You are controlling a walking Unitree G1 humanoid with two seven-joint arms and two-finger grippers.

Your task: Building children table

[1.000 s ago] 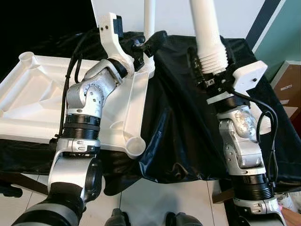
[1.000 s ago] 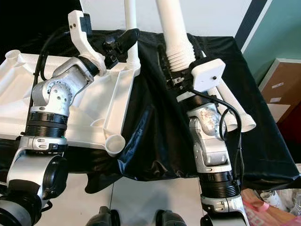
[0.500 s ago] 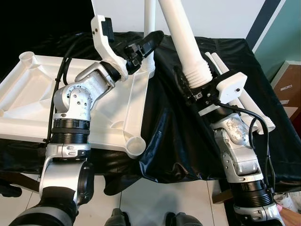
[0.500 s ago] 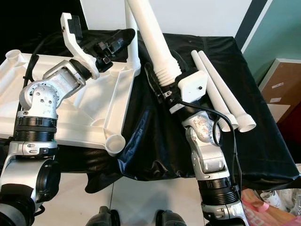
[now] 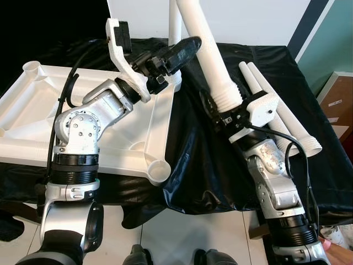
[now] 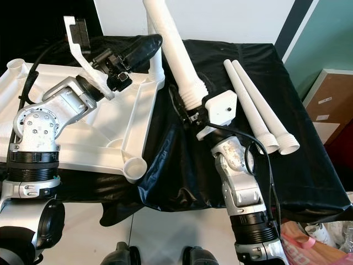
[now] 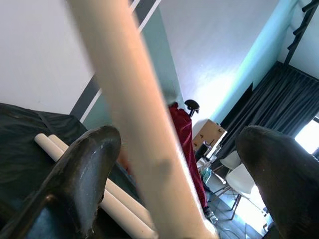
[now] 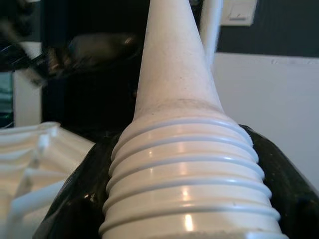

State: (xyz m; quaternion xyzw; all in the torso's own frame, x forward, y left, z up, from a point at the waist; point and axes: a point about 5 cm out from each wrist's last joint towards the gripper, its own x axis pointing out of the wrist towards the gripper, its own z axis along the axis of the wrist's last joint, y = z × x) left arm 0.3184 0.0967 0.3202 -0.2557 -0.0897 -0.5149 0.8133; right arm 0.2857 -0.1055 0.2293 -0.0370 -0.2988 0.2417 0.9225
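1. We see the white tabletop upside down on black cloth, one corner socket overhanging the near edge.
2. Right gripper clenched on the threaded table leg, tilted over open cloth.
3. Left gripper spread apart near the upper part of that same leg.
4. Two spare legs lie right.

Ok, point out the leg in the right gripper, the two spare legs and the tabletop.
held leg (image 6: 175, 58), right eye view, its smooth shaft.
spare legs (image 6: 255, 105), right eye view, mid-length of one.
tabletop (image 5: 30, 118), left eye view, its ribbed underside.
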